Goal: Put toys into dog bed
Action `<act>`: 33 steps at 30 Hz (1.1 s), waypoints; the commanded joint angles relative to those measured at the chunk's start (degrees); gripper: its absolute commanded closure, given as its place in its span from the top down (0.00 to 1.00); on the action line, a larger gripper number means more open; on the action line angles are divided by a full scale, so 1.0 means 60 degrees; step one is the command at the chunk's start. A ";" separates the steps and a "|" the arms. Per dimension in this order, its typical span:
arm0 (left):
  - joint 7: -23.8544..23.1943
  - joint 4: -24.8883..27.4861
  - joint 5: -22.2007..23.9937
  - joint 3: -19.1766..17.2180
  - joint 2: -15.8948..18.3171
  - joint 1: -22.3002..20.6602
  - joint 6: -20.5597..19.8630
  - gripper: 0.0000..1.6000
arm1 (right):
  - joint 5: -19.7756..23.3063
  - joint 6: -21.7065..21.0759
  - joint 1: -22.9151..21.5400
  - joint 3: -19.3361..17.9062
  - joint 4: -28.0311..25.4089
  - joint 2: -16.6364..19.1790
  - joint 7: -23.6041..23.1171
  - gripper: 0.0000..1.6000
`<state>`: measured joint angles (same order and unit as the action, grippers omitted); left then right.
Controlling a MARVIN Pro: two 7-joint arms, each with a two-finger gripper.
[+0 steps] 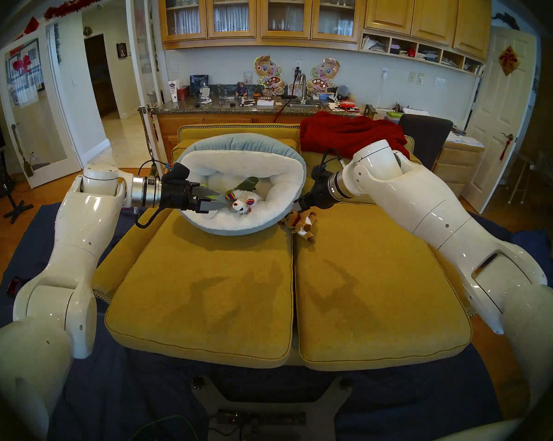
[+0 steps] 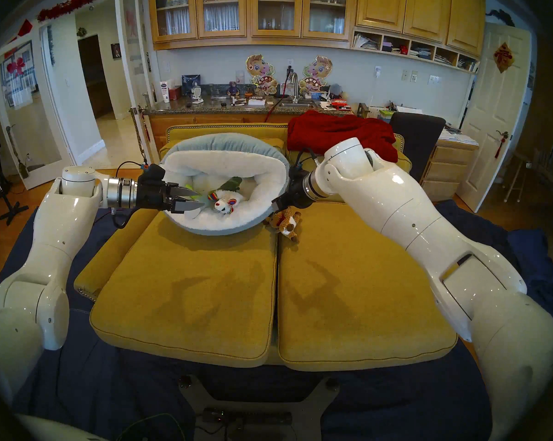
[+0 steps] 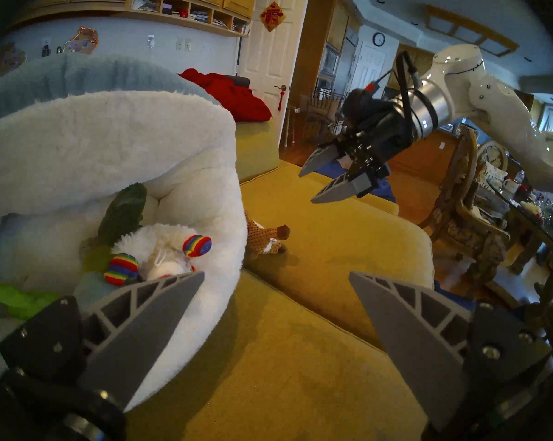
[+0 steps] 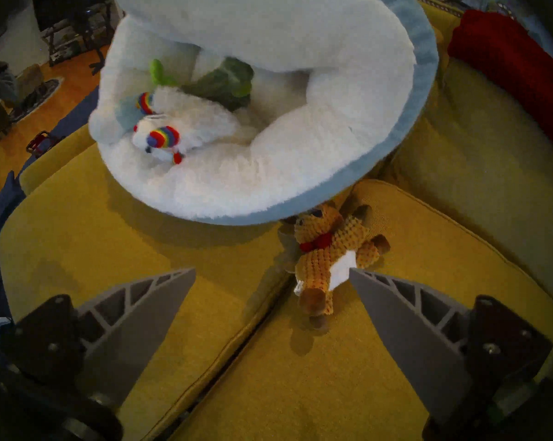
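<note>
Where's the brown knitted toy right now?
In the head view, the brown knitted toy lies on the yellow cushion, right of centre, against the dog bed, below the right pincer.

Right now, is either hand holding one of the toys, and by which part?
Nothing is held. The left hand is open over the edge of the dog bed; the right hand is open above the brown knitted animal, not touching it.

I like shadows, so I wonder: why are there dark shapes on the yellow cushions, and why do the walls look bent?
In both head views, the dark shapes on the yellow cushions are the arms' shadows, and the fisheye lens bends the cabinets and doors, leaving a dark rim. In the right wrist view, the knitted brown toy looks slightly soft, with its own shadow beside it.
</note>
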<state>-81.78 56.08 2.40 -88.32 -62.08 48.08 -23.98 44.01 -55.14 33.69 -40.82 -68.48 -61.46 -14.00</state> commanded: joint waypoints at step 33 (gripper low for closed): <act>0.2193 0.4289 0.0756 -0.1193 -0.0087 0.2211 -0.2438 1.00 | -0.1010 0.0801 -0.1335 0.1838 0.3569 -0.2118 0.0243 1.00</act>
<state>-67.31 78.66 5.34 -94.23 -62.55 62.04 -37.97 39.04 -53.05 29.77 -29.15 -48.47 -71.94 -13.09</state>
